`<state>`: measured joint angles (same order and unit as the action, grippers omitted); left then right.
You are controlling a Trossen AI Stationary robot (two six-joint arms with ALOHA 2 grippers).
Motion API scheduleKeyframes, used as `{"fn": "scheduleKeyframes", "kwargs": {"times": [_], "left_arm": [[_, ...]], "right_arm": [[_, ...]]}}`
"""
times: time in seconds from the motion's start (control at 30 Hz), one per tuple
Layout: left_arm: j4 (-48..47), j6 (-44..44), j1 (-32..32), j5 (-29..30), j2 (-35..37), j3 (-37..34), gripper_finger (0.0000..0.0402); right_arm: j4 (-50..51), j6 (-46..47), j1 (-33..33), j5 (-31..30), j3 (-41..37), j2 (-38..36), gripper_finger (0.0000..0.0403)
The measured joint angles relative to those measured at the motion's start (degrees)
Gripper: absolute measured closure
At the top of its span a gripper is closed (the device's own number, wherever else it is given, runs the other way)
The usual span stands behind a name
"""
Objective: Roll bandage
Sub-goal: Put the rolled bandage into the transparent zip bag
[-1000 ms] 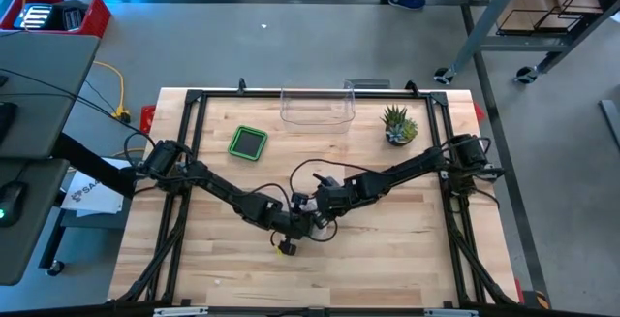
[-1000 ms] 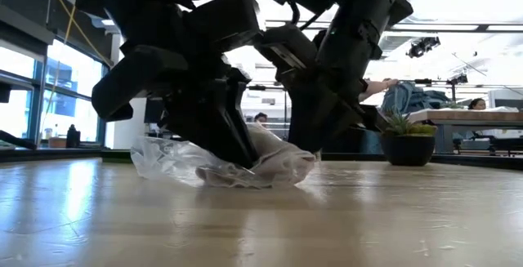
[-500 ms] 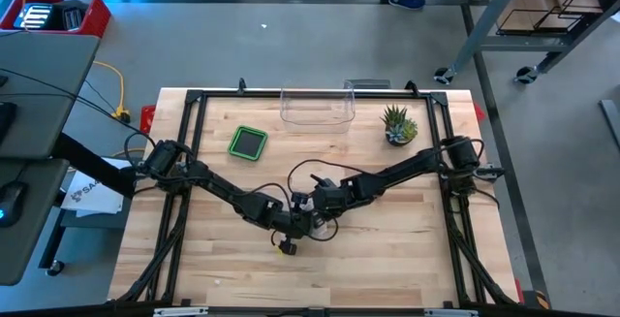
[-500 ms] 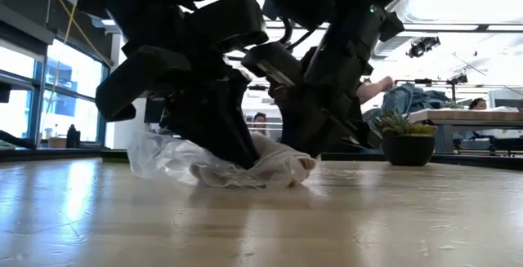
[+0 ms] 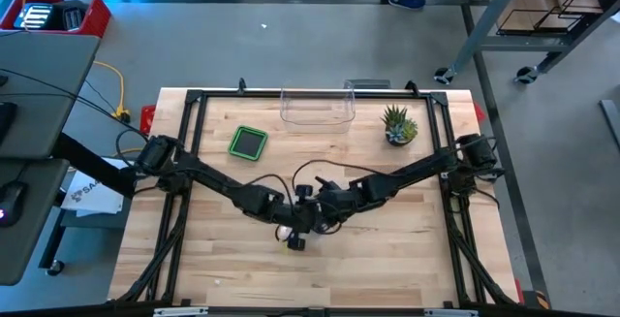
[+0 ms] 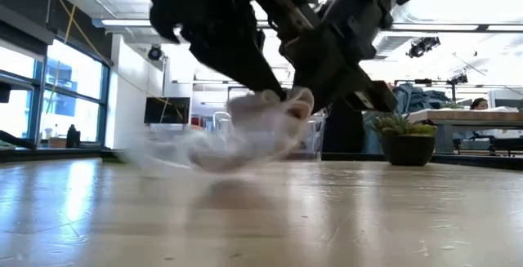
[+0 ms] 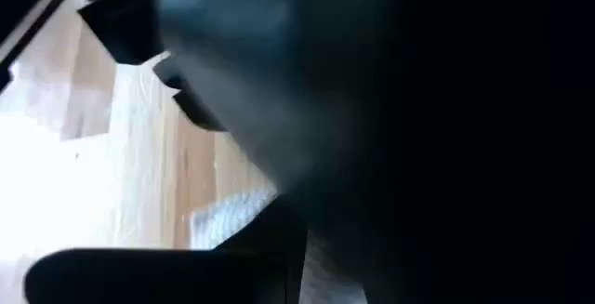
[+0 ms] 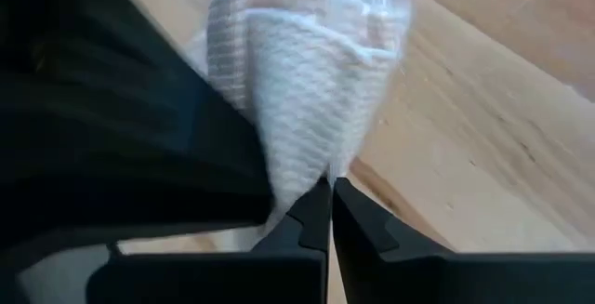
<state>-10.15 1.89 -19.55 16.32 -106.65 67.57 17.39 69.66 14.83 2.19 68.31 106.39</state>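
White woven bandage (image 8: 297,109), partly wrapped in clear plastic film (image 6: 176,149), hangs lifted off the light wooden worktop (image 5: 387,259) near its centre. Both dark arms reach inward from the worktop's sides and meet there, forearms slanting down. Right hand (image 8: 330,213): fingertips pressed together, pinching the lower edge of the bandage cloth. Left hand (image 5: 291,222): just beside the right one and against the bandage; whether it grips cannot be told, its own wrist view being filled by dark blurred parts. Seen from worktop height, the bandage sits between the two hands, film trailing downward toward the surface. Behind, well apart: green square container (image 5: 248,142), clear plastic bin (image 5: 317,109), small potted plant (image 5: 398,124)
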Motion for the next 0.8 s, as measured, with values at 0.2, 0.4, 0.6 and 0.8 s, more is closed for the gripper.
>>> {"fn": "scheduleKeyframes", "kwargs": {"times": [0.2, 0.4, 0.6, 0.8], "left_arm": [[0.02, 2.48, -0.49, 1.93, 1.07, 0.02, 0.0328], [2.16, 3.01, 0.11, -1.44, -1.71, -0.59, 0.0350], [8.62, 4.50, -1.09, -2.03, -5.25, -0.59, 0.0380], [8.67, 6.57, -1.13, -0.63, -5.66, -0.66, 0.0400]], "right_arm": [[-1.00, 1.32, 0.98, -0.01, 0.11, -0.14, 0.0403], [0.11, 1.93, 1.00, 0.04, -0.15, 0.26, 0.0403], [2.20, 1.77, 1.15, 1.94, 0.39, 0.26, 0.0403], [6.77, 2.45, 1.00, 1.45, 0.48, -1.06, 0.0403]]}}
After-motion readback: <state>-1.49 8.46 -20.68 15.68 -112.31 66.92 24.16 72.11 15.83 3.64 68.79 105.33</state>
